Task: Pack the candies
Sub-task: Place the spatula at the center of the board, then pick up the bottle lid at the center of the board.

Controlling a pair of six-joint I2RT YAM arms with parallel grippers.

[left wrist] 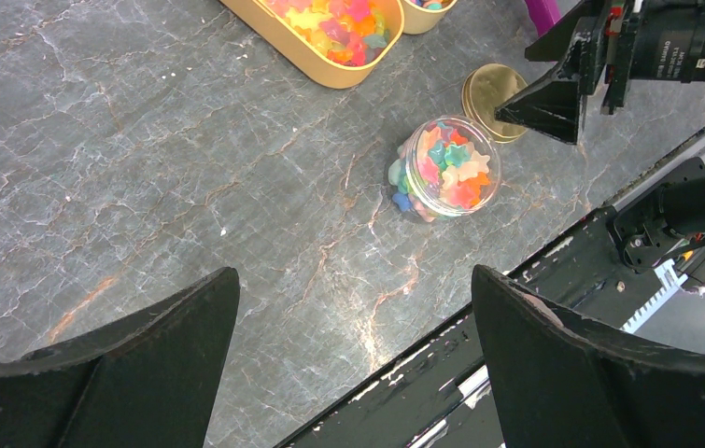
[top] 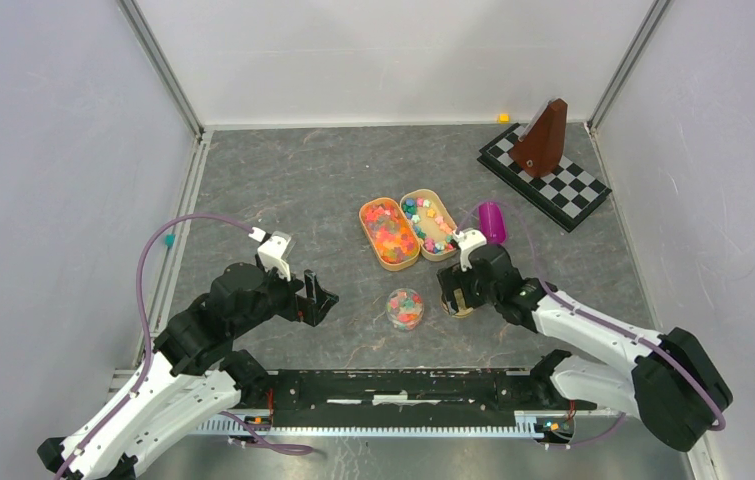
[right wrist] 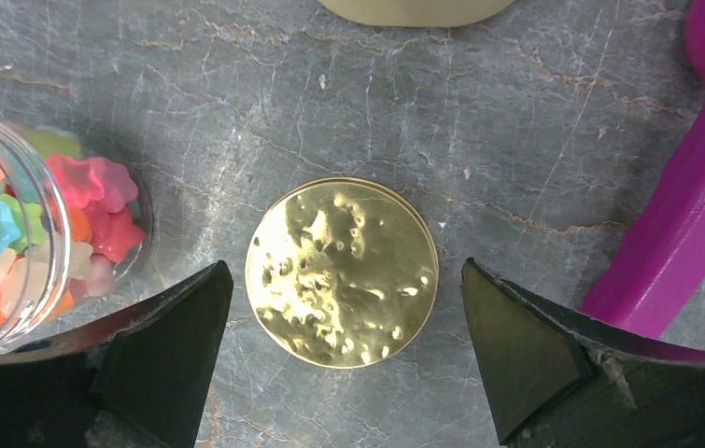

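Between the spread right tool [right wrist: 344, 271] fingers [right wrist: 171, 355] lies the gold lid [right wrist: 341, 273], edges untouched.

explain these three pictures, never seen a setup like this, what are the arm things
These are two robot arms bolted to a table, each ending in a two-finger claw. The wide picture looks down from above and behind them; the other two come from wrist cameras, so the dark wedges below are each arm's own fingers. On the table lie two oval tins of candies, a small clear jar filled with more, a gold lid and a purple scoop. The left claw is open and empty. The right claw is open too, the lid between its fingers, not gripped.
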